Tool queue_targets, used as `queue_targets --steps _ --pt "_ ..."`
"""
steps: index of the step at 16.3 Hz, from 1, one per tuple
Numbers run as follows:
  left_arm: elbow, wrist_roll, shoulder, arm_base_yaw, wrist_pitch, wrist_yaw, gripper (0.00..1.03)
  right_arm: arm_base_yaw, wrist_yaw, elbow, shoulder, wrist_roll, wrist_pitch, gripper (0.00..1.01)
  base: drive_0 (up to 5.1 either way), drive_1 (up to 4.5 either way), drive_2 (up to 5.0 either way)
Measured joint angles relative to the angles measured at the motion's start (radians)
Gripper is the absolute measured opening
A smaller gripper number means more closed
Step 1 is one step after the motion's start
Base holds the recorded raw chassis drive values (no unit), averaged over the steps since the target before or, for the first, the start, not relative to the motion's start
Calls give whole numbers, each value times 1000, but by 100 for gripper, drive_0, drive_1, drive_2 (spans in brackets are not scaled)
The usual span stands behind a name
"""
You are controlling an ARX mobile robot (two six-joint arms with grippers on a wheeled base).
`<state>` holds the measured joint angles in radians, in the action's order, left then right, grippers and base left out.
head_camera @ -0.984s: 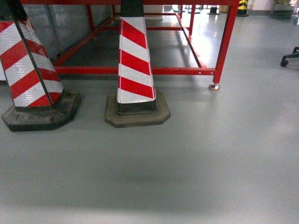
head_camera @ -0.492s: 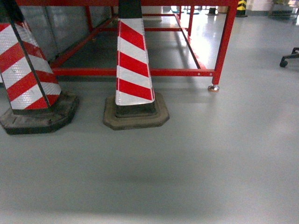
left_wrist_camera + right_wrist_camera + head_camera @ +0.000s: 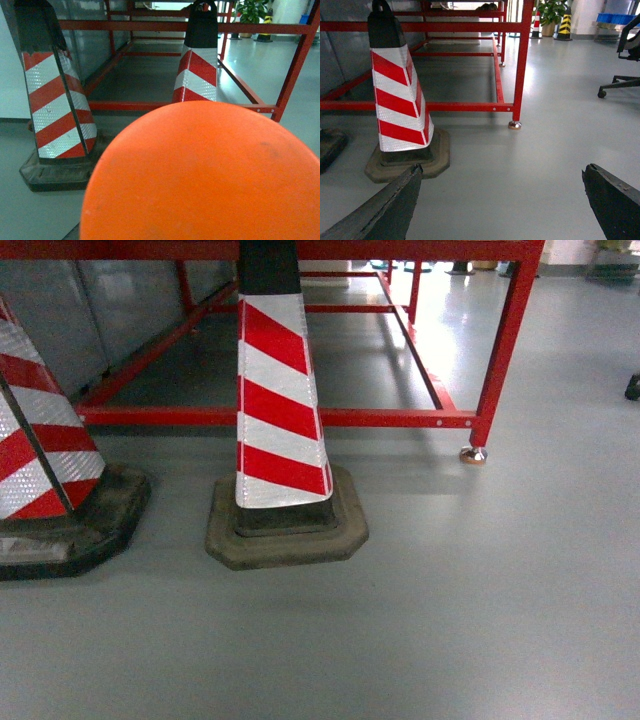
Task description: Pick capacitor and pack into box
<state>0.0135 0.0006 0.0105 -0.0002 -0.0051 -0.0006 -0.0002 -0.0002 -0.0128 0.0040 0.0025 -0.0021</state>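
Ahead and left of the right gripper [image 3: 502, 200], whose jaws stand wide apart with bare grey floor [image 3: 480, 620] between them, a red-and-white striped cone [image 3: 278, 405] stands on its dark base. A second striped cone [image 3: 40, 440] stands further left. Behind both runs a red steel frame [image 3: 300, 417], its low rail and corner post [image 3: 505, 350] barring the way; open floor lies right of the post. An orange dome [image 3: 205, 175] fills the left wrist view below.
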Motion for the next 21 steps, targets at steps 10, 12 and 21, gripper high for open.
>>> queue_targets --steps 10,12,21 --pt "0 0 0 0 3 0 43 0 1 0 0 0 -4 98 3 407 -400" --pt "0 0 0 0 1 0 43 0 0 0 0 0 0 98 3 208 -201" --pt "0 0 0 0 -2 0 43 0 0 0 0 0 -3 98 0 0 0"
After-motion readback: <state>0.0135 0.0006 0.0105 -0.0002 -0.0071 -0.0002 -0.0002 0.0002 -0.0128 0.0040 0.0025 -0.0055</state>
